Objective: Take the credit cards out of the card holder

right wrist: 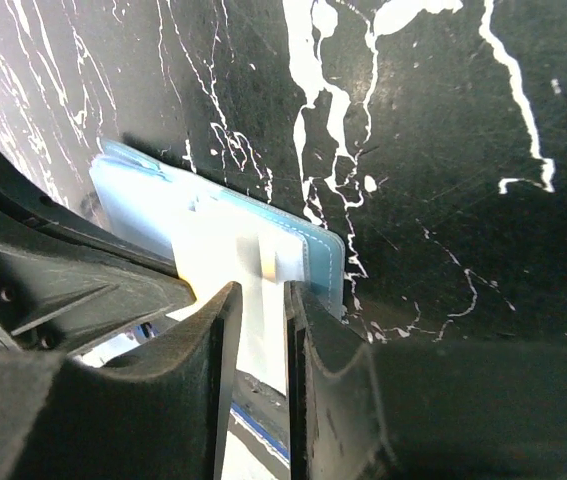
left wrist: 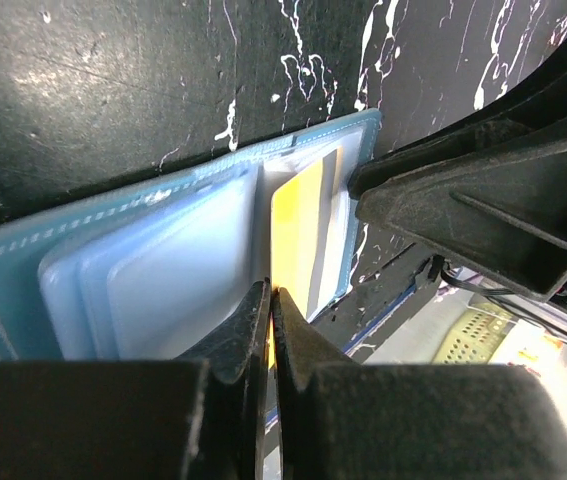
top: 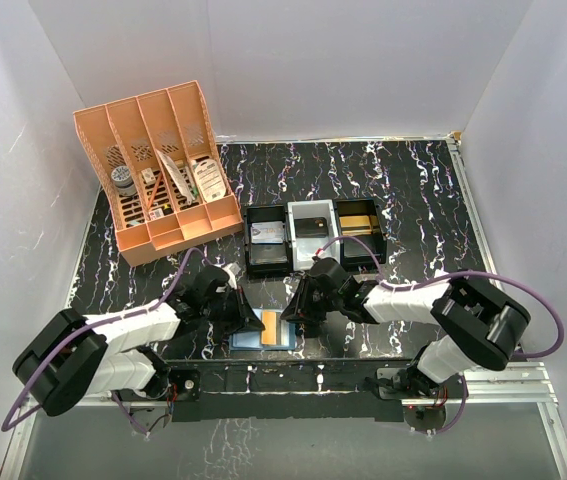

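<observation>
The card holder (left wrist: 163,260) lies open and flat on the table (top: 413,190), pale blue pockets up, between the two grippers. A yellow card (left wrist: 298,225) sticks partly out of a pocket on the half nearer the right gripper. The left gripper (left wrist: 271,305) is clenched, its fingertips pinched on the near edge of that card, with a sliver of yellow showing between them. The right gripper (right wrist: 263,297) comes in from the opposite side, almost touching the left one. Its jaws stand narrowly apart at the holder's edge, one finger beside the other. Just beyond both grippers sit three small trays side by side: a black tray (top: 268,242), a white tray (top: 313,235) and another black tray (top: 359,232) holding something gold. Farther off, beyond the left gripper, stands an orange desk organiser (top: 158,170) with odds and ends in its slots.
</observation>
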